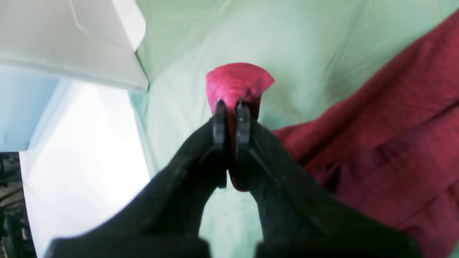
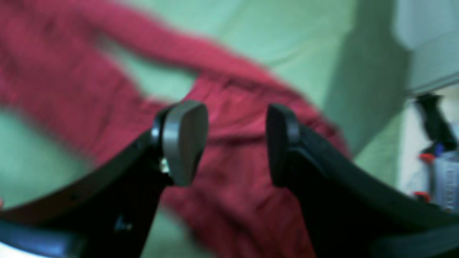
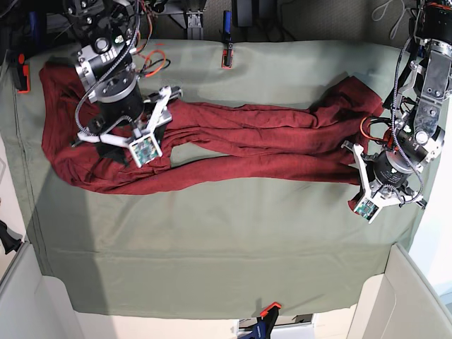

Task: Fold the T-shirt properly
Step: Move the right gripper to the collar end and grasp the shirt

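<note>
Nearest the base camera, the green cloth point(image 3: 212, 254) on the counter lay bare below the T-shirt point(image 3: 233, 145), which stretched in a long, rumpled red band across the cloth's upper half. At the shirt's end on that view's right, the left gripper point(image 1: 231, 104) had its jaws pinched tight on a small tab of red fabric, lifted just clear of the cloth. Farther back, at the shirt's opposite end, the right gripper point(image 2: 233, 143) hung over bunched red fabric with its jaws spread wide and nothing between them. The shirt looked far from flat, so the step in hand was probably spreading it out. To do that well, the right jaws should take a hem edge and not a thick bunch, then both arms should draw apart evenly, keeping the fabric low to avoid twisting.
</note>
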